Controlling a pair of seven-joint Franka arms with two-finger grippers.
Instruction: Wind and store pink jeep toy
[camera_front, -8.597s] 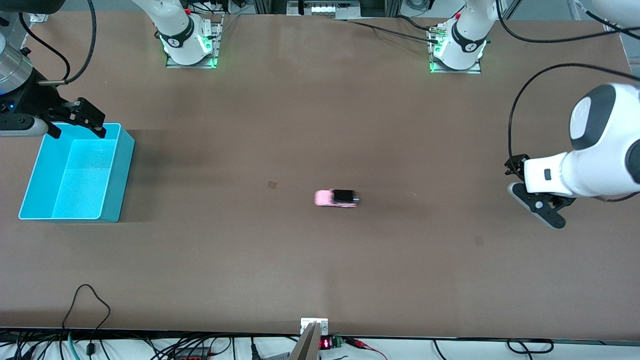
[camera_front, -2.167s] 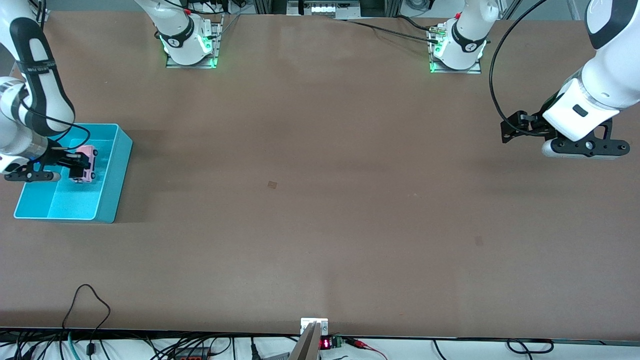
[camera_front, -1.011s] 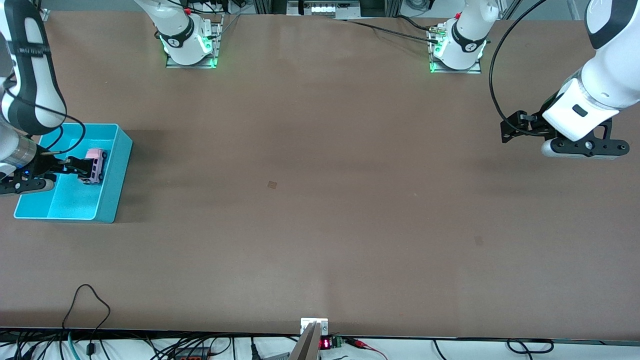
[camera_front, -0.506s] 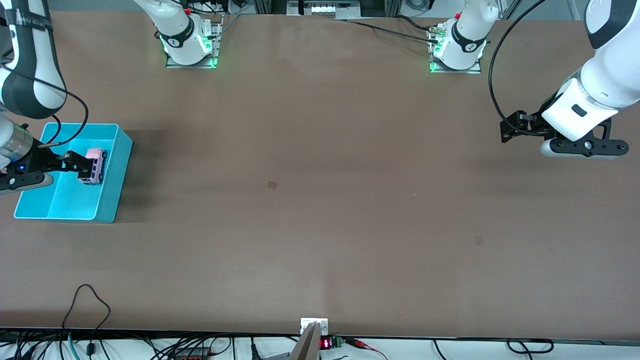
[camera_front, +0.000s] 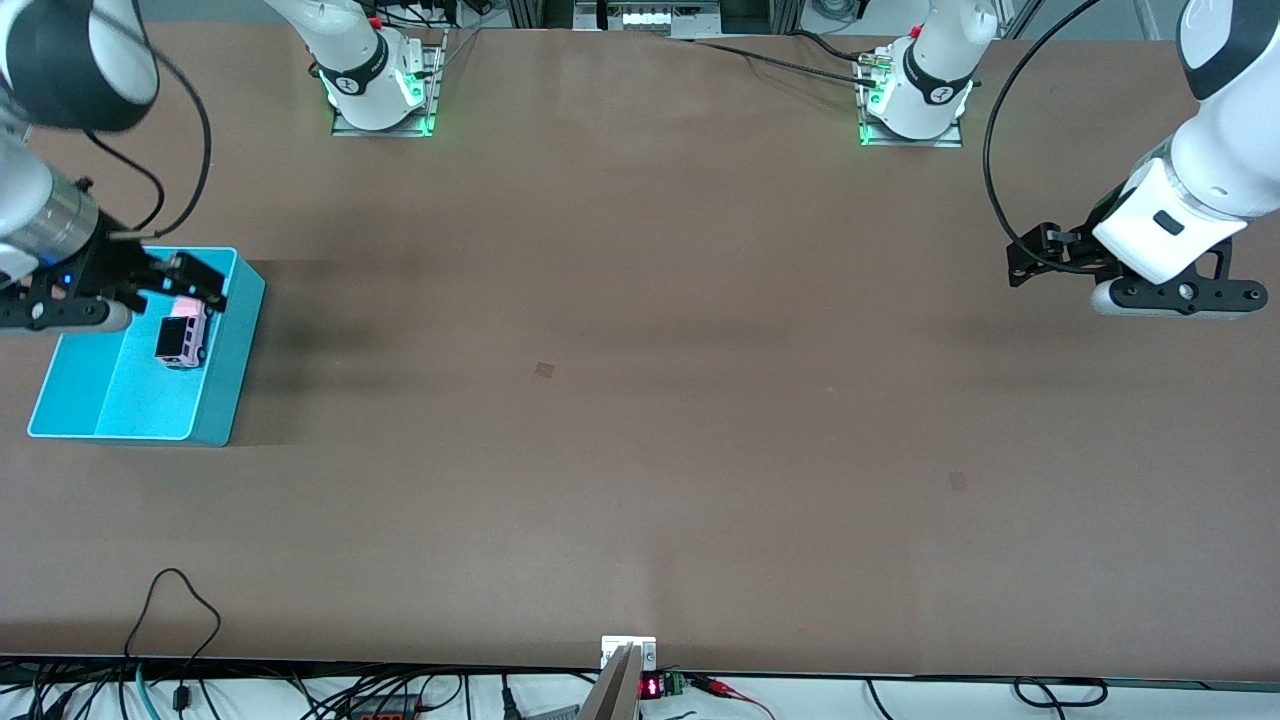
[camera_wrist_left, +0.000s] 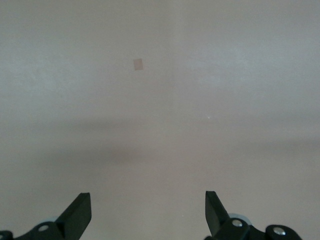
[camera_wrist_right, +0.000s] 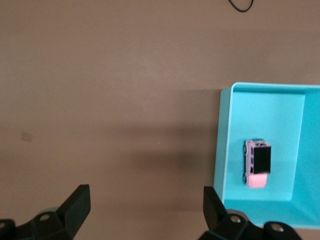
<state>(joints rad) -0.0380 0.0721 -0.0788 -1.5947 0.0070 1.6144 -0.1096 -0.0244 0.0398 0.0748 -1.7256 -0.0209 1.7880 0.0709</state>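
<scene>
Pink jeep toy (camera_front: 182, 338) in bin (camera_front: 232, 395), at right arm's end of table (camera_front: 640, 400).

The pink jeep (camera_front: 182, 337) is seen lying inside the turquoise bin (camera_front: 232, 380) at the right arm's end of the bench, held by nothing. It rests on the bin floor, upright on its dark wheels, close against the bin's wall. Its black ribbed rear roof faces up, the light-pink hood (camera_wrist_right: 257, 181) pointing away from the front camera.

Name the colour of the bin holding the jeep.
Turquoise bin; clearest in the right wrist view.
</scene>
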